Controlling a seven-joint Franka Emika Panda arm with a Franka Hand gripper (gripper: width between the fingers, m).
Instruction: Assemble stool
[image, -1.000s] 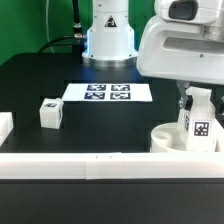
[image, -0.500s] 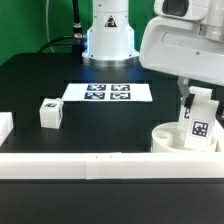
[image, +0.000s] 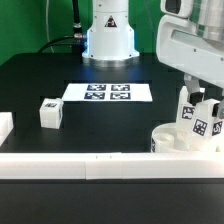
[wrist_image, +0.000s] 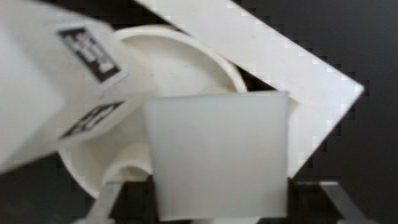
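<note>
Pinching a leg (wrist_image: 214, 140) between part-closed jaws, the gripper (wrist_image: 214, 195) holds it upright, long axis vertical, lower end pointing down at the seat (image: 162, 135). A tagged leg (wrist_image: 71, 85) stands just beside it on the seat and is probably fitted already. The third leg (image: 48, 112) lies loose, well apart from the seat. Maybe a third done
</note>
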